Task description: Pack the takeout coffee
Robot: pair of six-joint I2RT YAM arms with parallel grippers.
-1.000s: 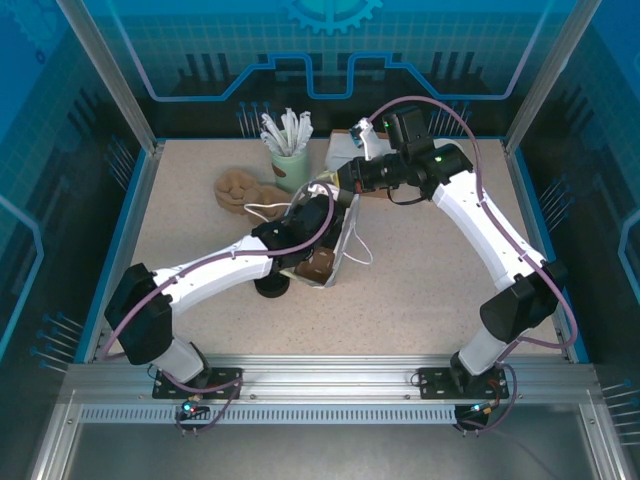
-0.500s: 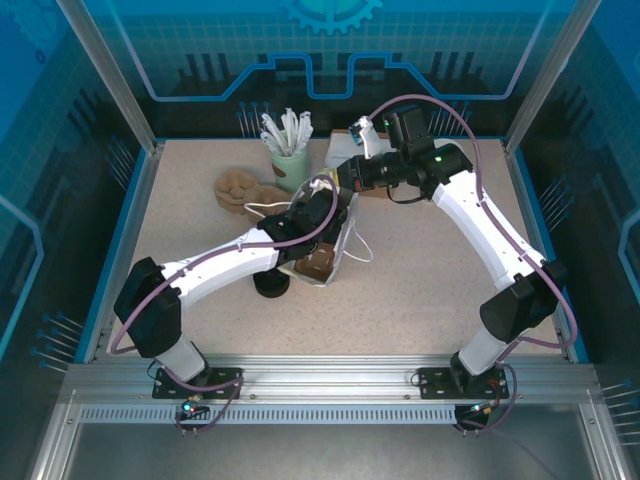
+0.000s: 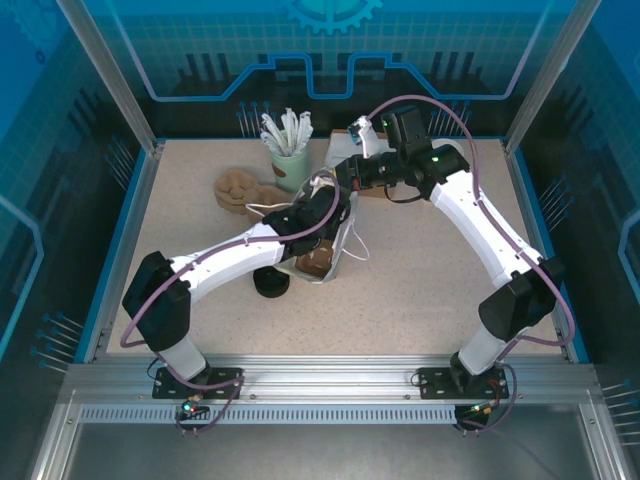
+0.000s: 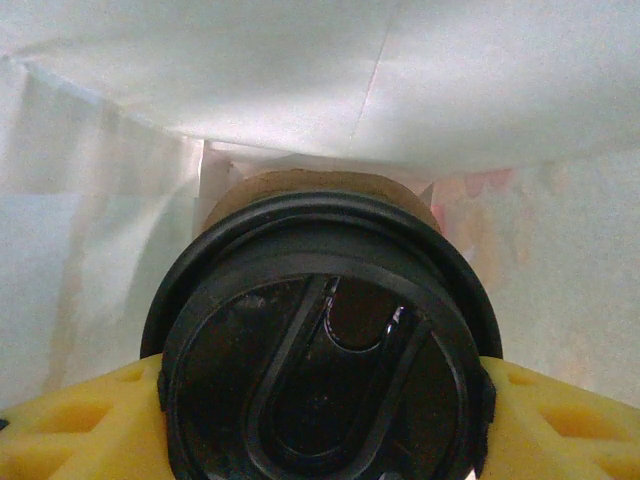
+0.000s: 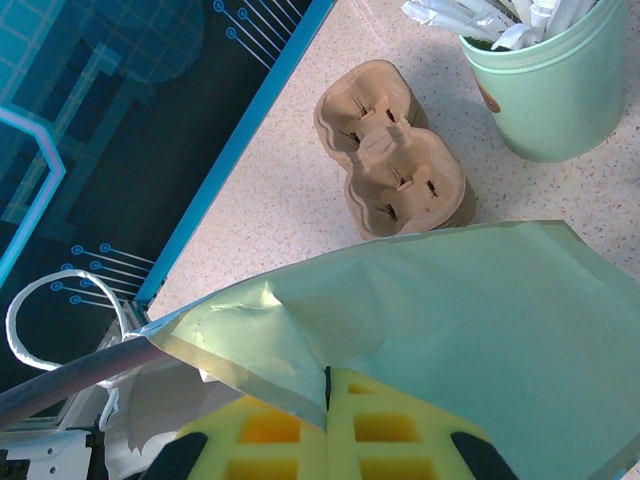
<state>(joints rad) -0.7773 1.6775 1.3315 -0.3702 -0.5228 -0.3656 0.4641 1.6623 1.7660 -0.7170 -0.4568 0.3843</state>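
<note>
Left wrist view: takeout coffee [image 4: 320,370], a small paper cup under a round black plastic lid, clamped at 3 and 9 o'clock between the yellow foam pads [image 4: 75,425] of the left claw [image 3: 320,225], with white paper bag [image 4: 300,90] walls on every side. Already within the bag's mouth; bag bottom out of sight.

Top view: left claw sunk into that bag near the middle of the speckled counter [image 3: 430,290], right claw [image 5: 328,425] at 12 o'clock from it. Right wrist view: pinched tight on the bag's upper edge, holding it open.

Probably light if empty, heavier and sloshy if filled. Thin crushable walls, pop-off lid. Best gripped gently on the stiff band just under the lid rim, kept upright, and lowered until seated before letting go.
</note>
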